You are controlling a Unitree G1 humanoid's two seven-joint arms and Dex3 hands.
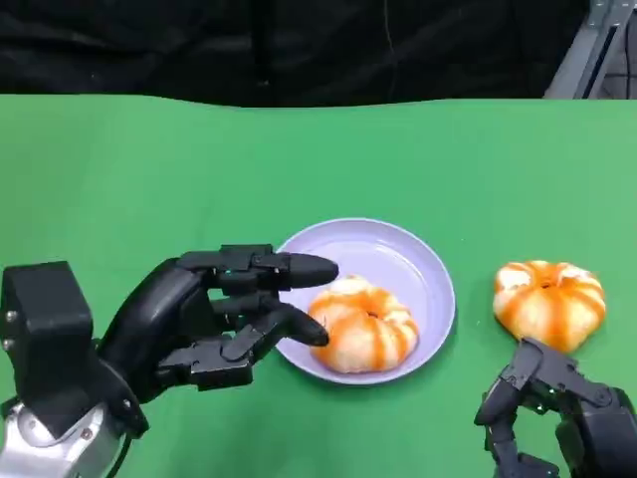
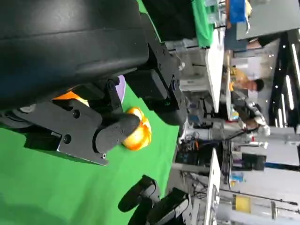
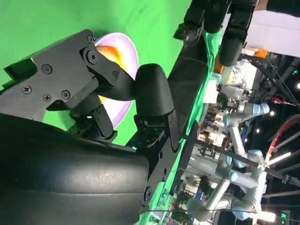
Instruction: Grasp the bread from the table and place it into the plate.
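A lavender plate [image 1: 393,257] lies mid-table with an orange-striped bread [image 1: 364,325] in its near half. A second bread [image 1: 549,302] rests on the green cloth to the plate's right. My left hand [image 1: 214,317] hovers at the plate's left rim, fingers spread and holding nothing, their tips just short of the bread in the plate. My right hand [image 1: 557,413] is low at the front right, just in front of the second bread and apart from it, holding nothing. The left wrist view shows that second bread [image 2: 138,133] past my fingers. The right wrist view shows the plate [image 3: 129,49].
The green table [image 1: 149,169] stretches bare to the left and behind the plate, ending at a dark backdrop. A person [image 2: 248,86] sits well away from the table among lab benches in the left wrist view.
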